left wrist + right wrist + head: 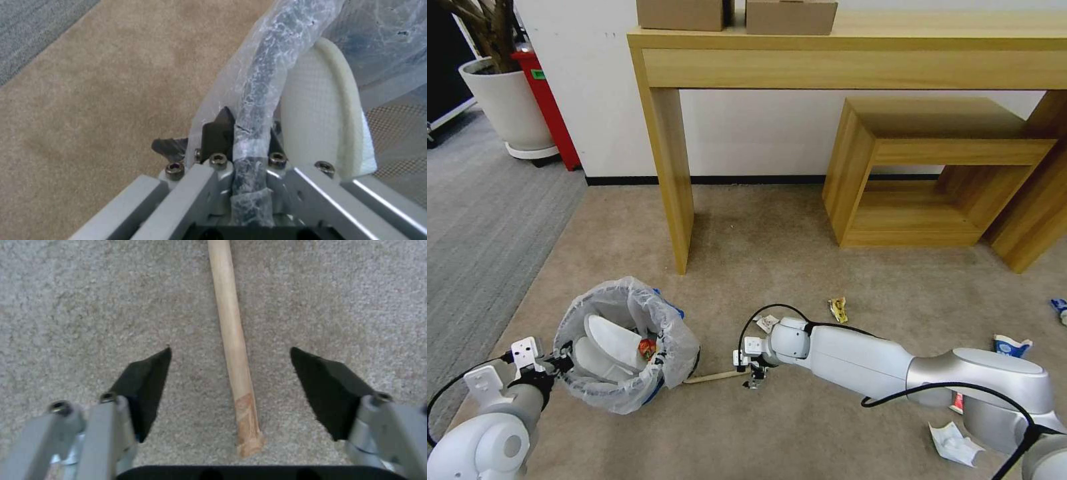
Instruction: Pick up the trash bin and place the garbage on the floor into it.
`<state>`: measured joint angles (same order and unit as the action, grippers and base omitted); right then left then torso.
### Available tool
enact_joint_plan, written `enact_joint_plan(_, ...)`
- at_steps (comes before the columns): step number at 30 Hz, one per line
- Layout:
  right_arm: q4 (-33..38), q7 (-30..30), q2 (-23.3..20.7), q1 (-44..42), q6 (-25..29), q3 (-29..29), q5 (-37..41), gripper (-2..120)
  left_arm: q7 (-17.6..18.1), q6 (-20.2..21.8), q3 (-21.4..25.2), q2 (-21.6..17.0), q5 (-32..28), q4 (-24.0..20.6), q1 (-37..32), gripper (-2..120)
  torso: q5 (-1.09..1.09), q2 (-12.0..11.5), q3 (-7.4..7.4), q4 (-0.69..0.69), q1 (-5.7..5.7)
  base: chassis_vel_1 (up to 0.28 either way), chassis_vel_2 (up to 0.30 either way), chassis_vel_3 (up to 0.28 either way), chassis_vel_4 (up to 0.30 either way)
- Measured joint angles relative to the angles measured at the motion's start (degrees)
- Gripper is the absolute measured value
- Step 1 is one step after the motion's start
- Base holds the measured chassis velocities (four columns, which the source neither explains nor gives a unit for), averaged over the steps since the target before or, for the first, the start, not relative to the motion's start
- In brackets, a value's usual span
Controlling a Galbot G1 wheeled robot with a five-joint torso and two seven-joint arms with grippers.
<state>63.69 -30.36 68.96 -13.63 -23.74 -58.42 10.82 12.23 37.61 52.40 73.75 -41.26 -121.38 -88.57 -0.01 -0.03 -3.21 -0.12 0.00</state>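
Two grippers at work. Left gripper [560, 360] has its fingers [218, 133] clamped on the bagged rim of the trash bin [627, 347], holding it tilted, mouth toward the litter; white slippers [610, 340] and a red scrap already lie inside. Right gripper [231, 386] hovers low over the carpet [800, 253], fingers spread wide, straddling the near end of the wooden stick [231, 340] without touching it (far end lies just beside the bin). Step in hand, by my reading: stick pickup. Next move calls for descending and closing squarely across the thin shaft. Wrappers [954, 443] lie loose on the floor.
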Motion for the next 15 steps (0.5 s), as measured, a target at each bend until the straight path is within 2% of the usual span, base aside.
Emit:
enact_joint_plan(1, -0.2, 0.2, 0.0, -0.2, 0.2, 0.0, 0.0, 63, 0.0, 0.0, 0.1, 0.0, 0.0, -0.1, 0.0, 0, 0.00, 0.0, 0.00, 0.00, 0.00, 0.000, 0.000, 0.000, 0.000)
enact_joint_plan(3, -0.6, 0.4, 0.1, -0.4, 0.5, 0.0, 0.1, 60, 0.0, 0.0, 0.1, 0.0, -0.1, -0.3, -0.1, 0, 0.00, 0.0, 0.00, 0.00, 0.00, 0.000, 0.000, 0.000, 0.000)
enact_joint_plan(15, -2.4, 0.9, -0.3, -1.6, 2.4, 0.5, 0.5, 57, -0.1, -0.1, 0.1, -0.1, -0.1, 0.0, -0.1, 0, 0.00, 0.0, 0.00, -0.01, 0.00, 0.000, 0.000, 0.000, 0.000)
